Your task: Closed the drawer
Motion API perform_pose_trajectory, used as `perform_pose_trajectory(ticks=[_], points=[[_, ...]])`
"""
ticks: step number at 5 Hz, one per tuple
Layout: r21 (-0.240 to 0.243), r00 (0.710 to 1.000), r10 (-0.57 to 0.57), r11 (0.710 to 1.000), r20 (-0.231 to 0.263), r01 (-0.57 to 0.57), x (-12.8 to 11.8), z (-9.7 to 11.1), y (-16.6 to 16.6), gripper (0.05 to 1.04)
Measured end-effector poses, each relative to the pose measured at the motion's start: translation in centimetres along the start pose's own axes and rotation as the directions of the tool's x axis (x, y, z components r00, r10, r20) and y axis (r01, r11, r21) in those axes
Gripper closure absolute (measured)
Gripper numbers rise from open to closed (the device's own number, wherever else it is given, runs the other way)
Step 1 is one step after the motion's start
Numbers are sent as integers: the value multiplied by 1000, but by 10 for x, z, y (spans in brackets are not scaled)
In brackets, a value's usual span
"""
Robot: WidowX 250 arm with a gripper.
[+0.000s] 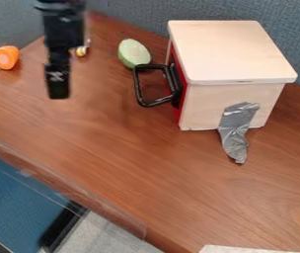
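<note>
The gripper (57, 86) hangs over the left part of the table, pointing down, well to the left of the wooden box. The drawer (181, 94) has a red front, which sits in the left side of the pale wooden box (235, 54) with no visible gap. A black loop handle (139, 89) sticks out from it toward the left. Space separates the gripper from the handle, and they do not touch. The inside of the drawer is hidden.
A green-white round piece (133, 53) lies just behind the handle. An orange piece (6, 57) is at the far left, and a small item (81, 51) lies behind the gripper. Silver tape (236, 131) hangs from the box's front. A clear barrier (67, 190) runs along the table's near-left edge.
</note>
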State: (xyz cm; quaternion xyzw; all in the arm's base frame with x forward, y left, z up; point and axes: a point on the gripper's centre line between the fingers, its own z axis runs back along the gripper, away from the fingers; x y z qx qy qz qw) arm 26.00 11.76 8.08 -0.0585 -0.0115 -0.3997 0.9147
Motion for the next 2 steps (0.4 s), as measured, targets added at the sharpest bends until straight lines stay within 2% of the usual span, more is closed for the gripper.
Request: perform_pose_trajectory(ticks=[1,2], points=[[8,999,-49,999,3,49,-26,21,-16,83],[47,996,-80,996,-26,81,-41,29,-37,83]])
